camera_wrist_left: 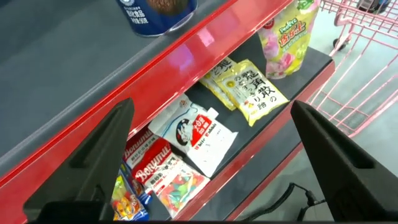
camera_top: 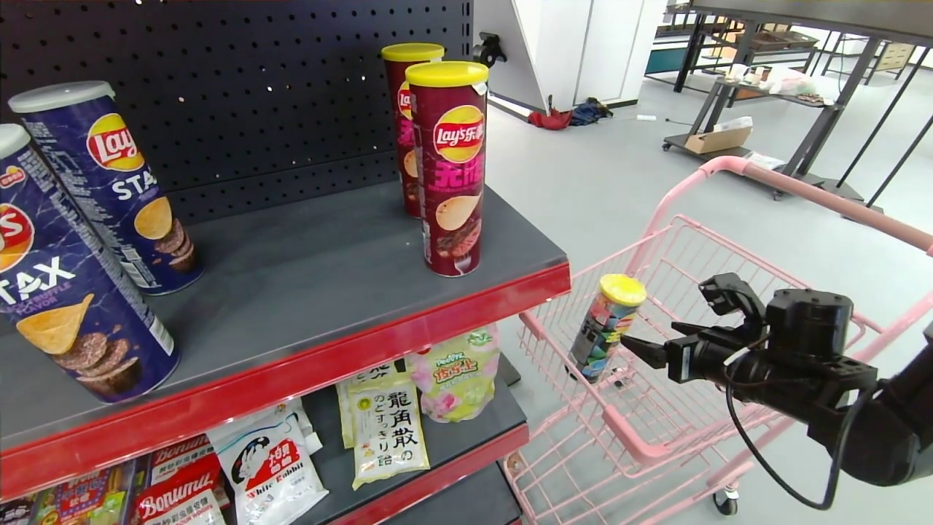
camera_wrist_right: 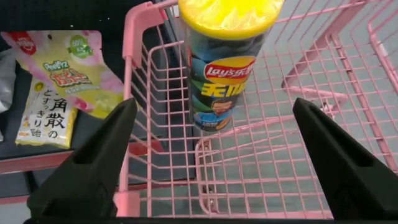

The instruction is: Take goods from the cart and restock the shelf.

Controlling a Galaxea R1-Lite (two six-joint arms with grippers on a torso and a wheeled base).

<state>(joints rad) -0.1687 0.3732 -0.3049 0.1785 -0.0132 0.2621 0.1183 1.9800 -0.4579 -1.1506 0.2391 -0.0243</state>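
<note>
A: Right wrist view: where is the cylindrical chip can with the yellow plastic lid [camera_wrist_right: 227, 81]?
B: Upper centre of the frame, standing inside the pink wire cart [camera_wrist_right: 144, 43]. The right tool [camera_wrist_right: 212, 109] is released, its fingers spread wide.
A: And the left tool [camera_wrist_left: 211, 112]?
B: Released too, facing the red-edged grey shelf [camera_wrist_left: 186, 56].

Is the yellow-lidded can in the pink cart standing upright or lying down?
Upright: the can stands on its base on the cart floor, yellow lid on top.

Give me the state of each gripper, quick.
Left gripper: open, holding nothing.
Right gripper: open, holding nothing; the chip can in the cart stands just ahead of it.
</note>
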